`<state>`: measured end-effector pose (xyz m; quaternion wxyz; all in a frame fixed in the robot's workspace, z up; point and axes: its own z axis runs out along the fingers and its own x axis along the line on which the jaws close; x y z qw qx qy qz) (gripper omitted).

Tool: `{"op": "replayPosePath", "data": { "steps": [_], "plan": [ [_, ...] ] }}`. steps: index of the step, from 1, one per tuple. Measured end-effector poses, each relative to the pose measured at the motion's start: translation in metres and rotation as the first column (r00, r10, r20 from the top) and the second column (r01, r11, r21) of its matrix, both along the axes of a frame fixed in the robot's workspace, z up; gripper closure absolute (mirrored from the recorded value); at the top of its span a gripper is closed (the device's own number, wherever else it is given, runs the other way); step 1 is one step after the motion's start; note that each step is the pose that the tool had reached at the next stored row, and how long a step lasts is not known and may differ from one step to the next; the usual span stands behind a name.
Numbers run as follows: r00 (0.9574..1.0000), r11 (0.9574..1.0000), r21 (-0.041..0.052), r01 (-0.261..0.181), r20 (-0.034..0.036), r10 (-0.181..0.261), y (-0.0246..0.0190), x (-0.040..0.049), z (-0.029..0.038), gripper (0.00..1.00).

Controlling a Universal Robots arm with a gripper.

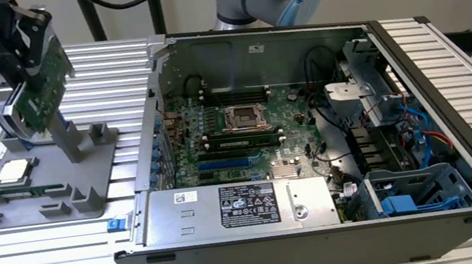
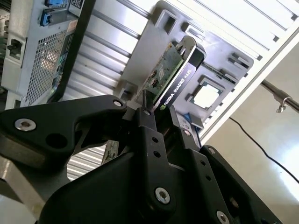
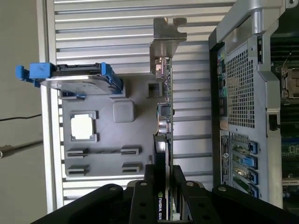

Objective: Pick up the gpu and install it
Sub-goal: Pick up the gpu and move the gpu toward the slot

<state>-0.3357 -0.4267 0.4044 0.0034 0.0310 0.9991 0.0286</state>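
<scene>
The gpu is a green circuit board with a black cooler. It hangs tilted above the grey parts holder at the exterior view's left. My gripper is shut on its upper edge. In both wrist views the black fingers clamp the gpu from both sides. My gripper shows the gpu edge-on, with its silver end bracket at the far end. The open computer case lies to the exterior view's right, its motherboard facing up.
The grey holder also carries a hard drive with blue rails, a square silver CPU chip and a memory stick. Inside the case are blue expansion slots, a power supply and loose cables.
</scene>
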Motion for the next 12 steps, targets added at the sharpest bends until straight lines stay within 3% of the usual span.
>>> {"op": "replayPosePath", "data": {
  "steps": [12],
  "plan": [
    [1.0000,1.0000,0.0000,0.000,0.0000,0.000,0.0000,0.0000,0.0107,1.00]
  ]
}}
